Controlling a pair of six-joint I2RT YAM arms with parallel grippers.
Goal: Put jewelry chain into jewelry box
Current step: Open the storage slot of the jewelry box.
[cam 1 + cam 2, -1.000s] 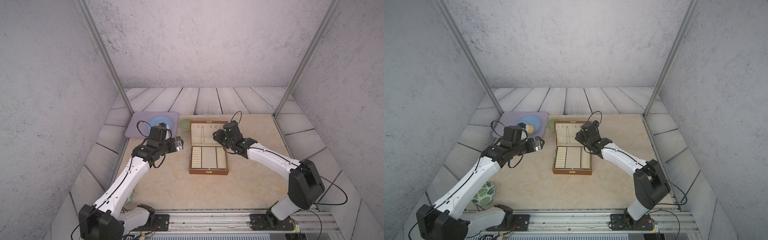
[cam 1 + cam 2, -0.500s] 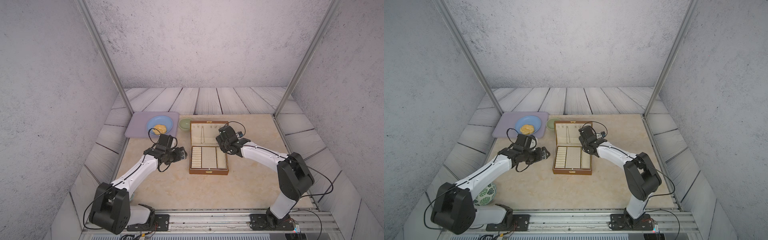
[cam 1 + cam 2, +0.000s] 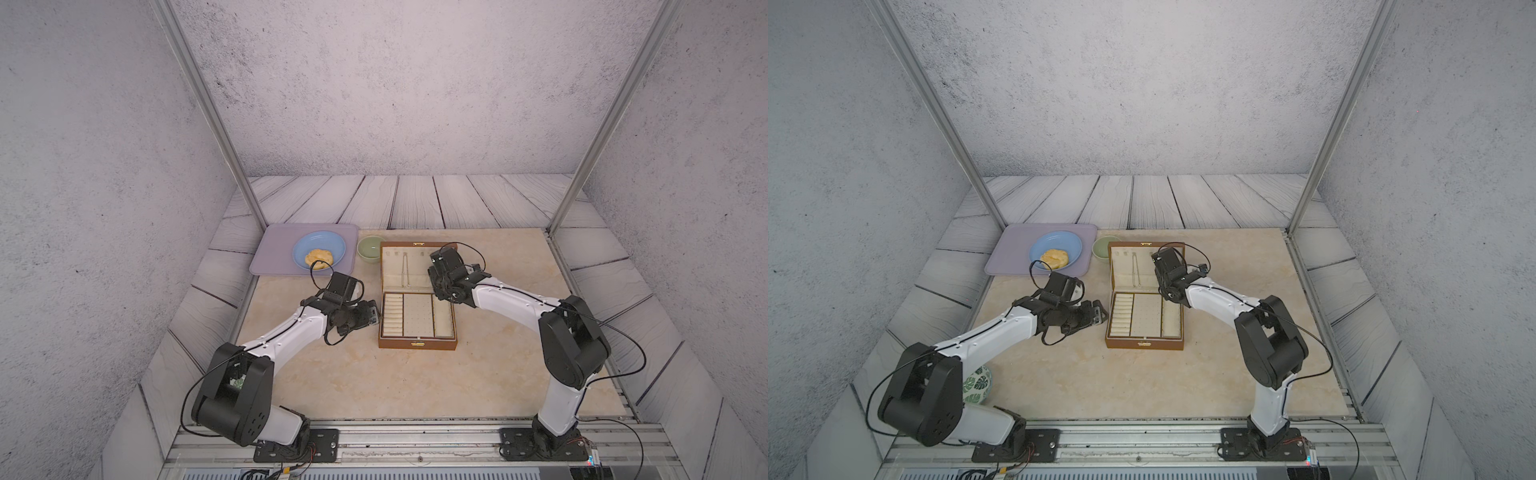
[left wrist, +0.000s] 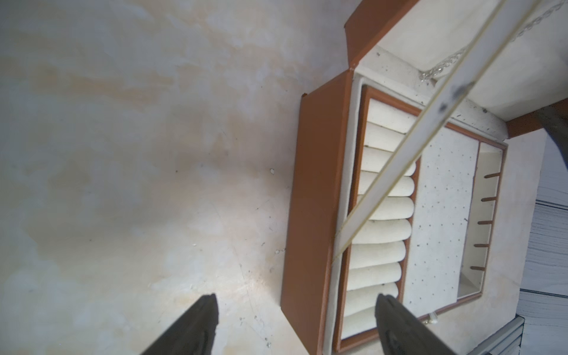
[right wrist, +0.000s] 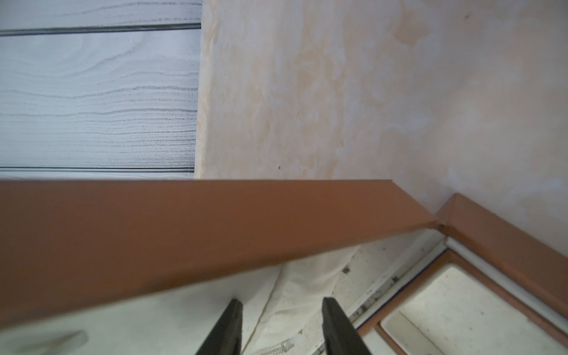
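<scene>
The jewelry box (image 3: 417,347) stands open on the tabletop (image 3: 415,382), and the jewelry chain (image 4: 438,68) lies along the cream lining of its raised lid, reaching down towards the hinge. The left pincer (image 4: 296,307) is released and empty, just beside the box's ring-roll side. The right pincer (image 5: 281,310), jaws parted with nothing between them, hovers over the lid lining near the hinge

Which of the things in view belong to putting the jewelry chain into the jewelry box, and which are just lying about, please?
For the job:
- jewelry chain, against the open lid's lining
- jewelry box, open

Just lying about:
- lilac tray
- blue plate with a pastry
- green bowl
- leaf-patterned round thing by the left arm's base
</scene>
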